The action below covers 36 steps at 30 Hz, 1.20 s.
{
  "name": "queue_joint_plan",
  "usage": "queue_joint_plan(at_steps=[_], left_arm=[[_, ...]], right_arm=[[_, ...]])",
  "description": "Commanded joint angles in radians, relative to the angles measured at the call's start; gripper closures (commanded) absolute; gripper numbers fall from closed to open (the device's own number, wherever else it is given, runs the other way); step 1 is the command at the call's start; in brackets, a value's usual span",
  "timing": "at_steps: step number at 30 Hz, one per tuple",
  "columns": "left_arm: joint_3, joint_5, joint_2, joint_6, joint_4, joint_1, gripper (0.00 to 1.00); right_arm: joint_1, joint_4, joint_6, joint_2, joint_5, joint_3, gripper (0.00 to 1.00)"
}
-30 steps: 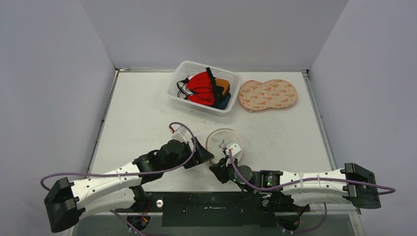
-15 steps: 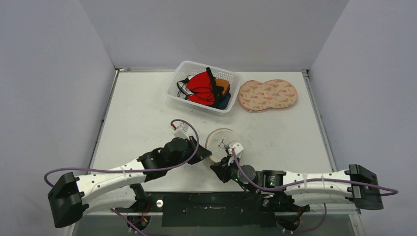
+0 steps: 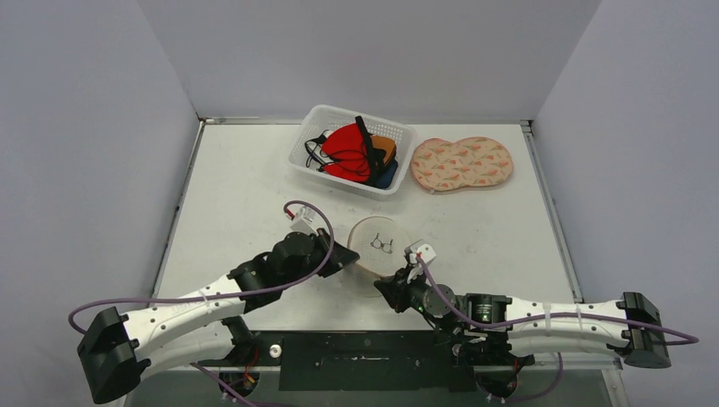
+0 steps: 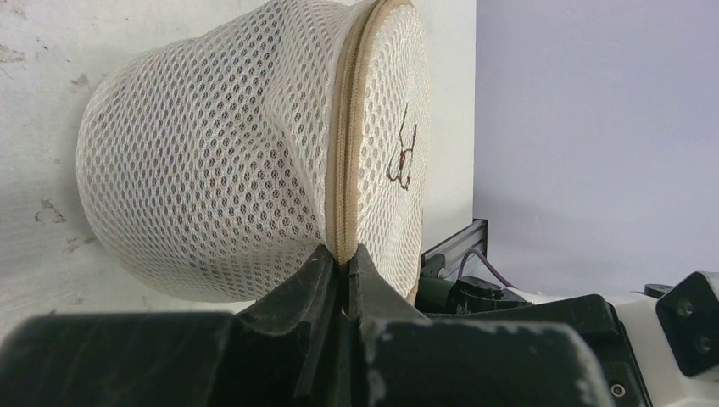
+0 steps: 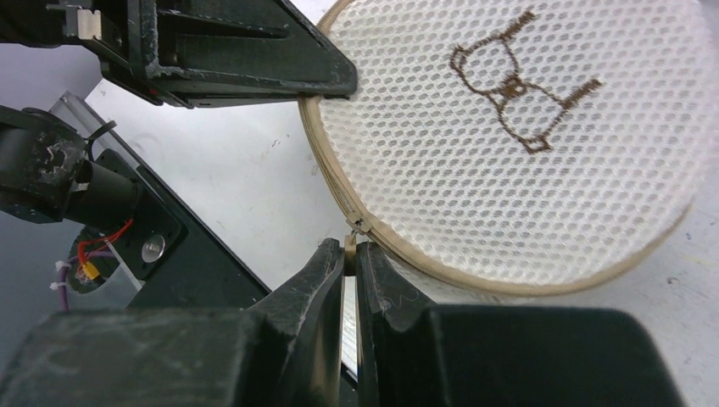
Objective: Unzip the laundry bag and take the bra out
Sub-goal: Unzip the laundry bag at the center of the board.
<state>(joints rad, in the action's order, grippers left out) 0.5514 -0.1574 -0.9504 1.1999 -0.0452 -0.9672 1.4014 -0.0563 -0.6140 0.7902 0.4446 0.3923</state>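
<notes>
**Zip gripped at two points, bag not yet opened**

The laundry bag point(image 3: 379, 246) (a round mesh drum with a stitched motif on its lid) is stood on the table point(image 3: 246, 195) near the front edge, between the two arms. The left fingers point(image 4: 315, 275) are pressed together on the tan zip band point(image 4: 343, 153) at the rim. The right fingers point(image 5: 315, 280) are clamped on the zip pull point(image 5: 349, 243). Wherever the zip is shown it is closed, so the unzipping is judged barely begun. The bra cannot be made out through the mesh, and its removal is left entirely.
</notes>
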Motion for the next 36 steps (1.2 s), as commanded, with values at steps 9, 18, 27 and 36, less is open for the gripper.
queue_joint_plan(at_steps=[9, 18, 27, 36], left_arm=[[-0.004, 0.227, -0.049, -0.093, 0.149, 0.164, 0.99], [-0.033, 0.233, 0.022, -0.069, 0.086, 0.153, 0.34], [-0.112, 0.043, 0.270, 0.068, -0.098, -0.037, 0.23], [-0.074, -0.081, 0.133, 0.113, 0.008, -0.148, 0.28]], right_arm=[[0.001, 0.066, -0.035, -0.066, 0.092, -0.048, 0.95], [0.001, -0.005, -0.026, -0.016, 0.064, -0.032, 0.95], [0.002, -0.063, -0.003, 0.034, 0.008, 0.014, 0.95], [0.004, -0.158, 0.045, 0.171, -0.098, 0.080, 0.95]])
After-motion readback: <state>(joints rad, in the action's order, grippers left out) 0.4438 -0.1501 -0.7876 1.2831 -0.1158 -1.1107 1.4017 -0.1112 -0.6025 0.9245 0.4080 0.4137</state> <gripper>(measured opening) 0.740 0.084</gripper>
